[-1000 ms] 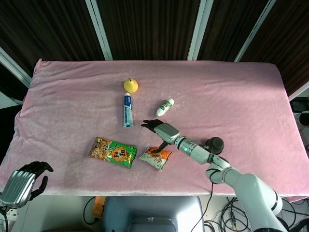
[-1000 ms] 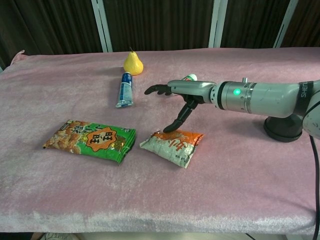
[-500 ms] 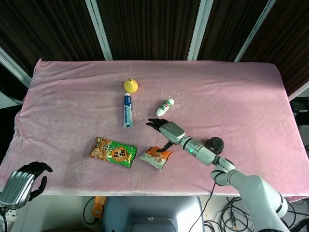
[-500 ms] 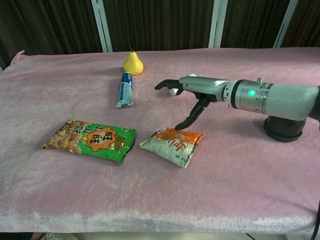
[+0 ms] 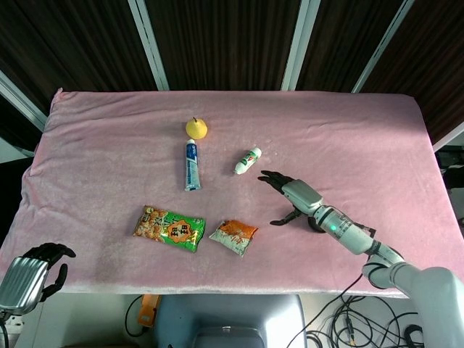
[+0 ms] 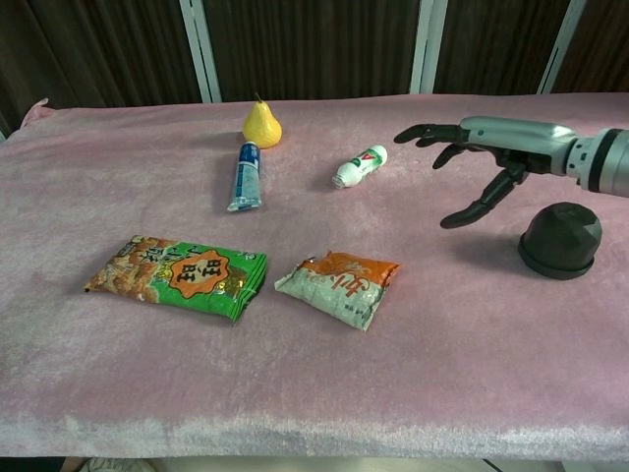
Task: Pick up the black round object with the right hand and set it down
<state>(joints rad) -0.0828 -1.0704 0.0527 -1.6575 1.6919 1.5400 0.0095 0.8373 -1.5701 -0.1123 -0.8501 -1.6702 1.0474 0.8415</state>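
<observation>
Black round object [image 6: 559,239] sits on the desk [image 6: 472,324], right hand [image 6: 479,162] spread wide, empty, just above-left; left hand [image 5: 32,272] looks loosely curled.

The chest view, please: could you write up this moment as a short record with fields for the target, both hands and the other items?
target: black round object, on the pink cloth, untouched
right hand: right hand, open, fingers spread, above the cloth just left of the target
left hand: left hand, off the table's near-left corner, fingers curled, holding nothing
other items: yellow pear, toothpaste tube, small white bottle, green snack bag, orange snack packet
</observation>
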